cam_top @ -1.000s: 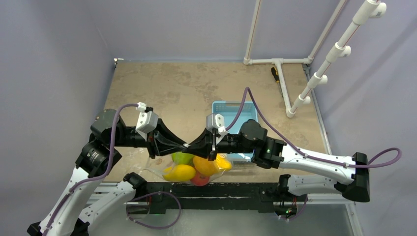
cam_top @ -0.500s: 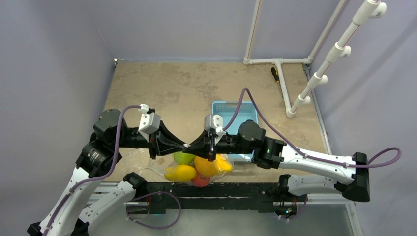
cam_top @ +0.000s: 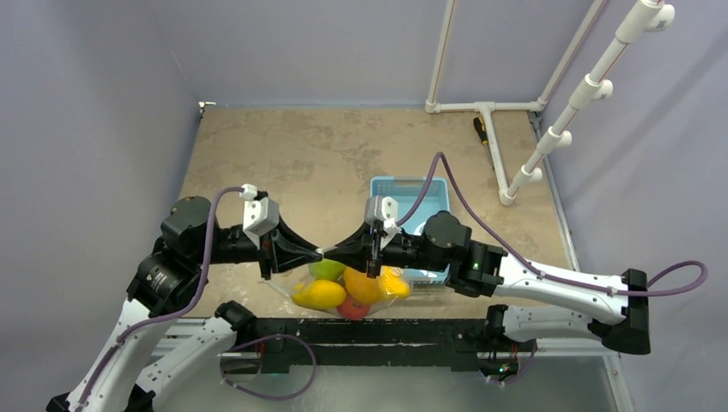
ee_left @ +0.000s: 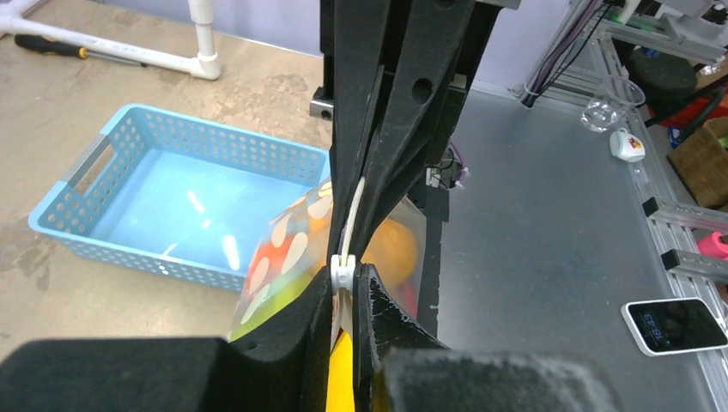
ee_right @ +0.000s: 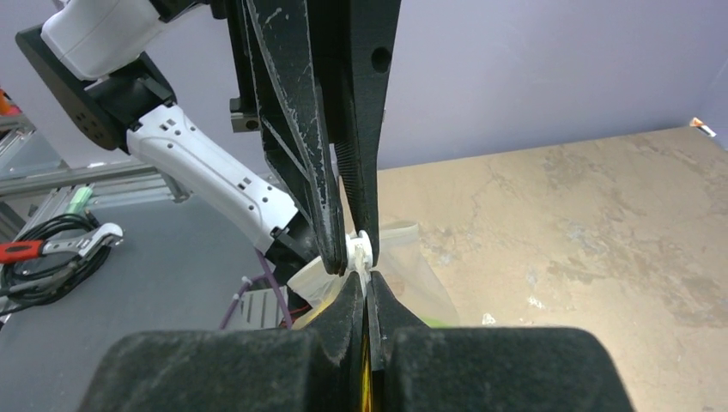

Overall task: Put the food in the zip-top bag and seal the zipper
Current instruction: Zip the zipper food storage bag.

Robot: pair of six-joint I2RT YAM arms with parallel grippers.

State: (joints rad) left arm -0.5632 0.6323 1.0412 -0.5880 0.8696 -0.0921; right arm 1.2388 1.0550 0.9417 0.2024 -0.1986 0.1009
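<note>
Top view, you hold the zip-top bag (cam_top: 283, 294) with its food (cam_top: 319, 294) slung over the bench's (cam_top: 300, 154) near edge between 2 tools, left tool (cam_top: 311, 251) and right tool (cam_top: 333, 252); left wrist, left tool pinches the zipper (ee_left: 347, 236); right wrist, right tool likewise, probably to press it sealed.

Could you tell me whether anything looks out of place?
Nothing spilled: the food sits in the zip-top bag, left gripper and right gripper pinching its zipper. A stray screwdriver lies beside the pipe frame.
</note>
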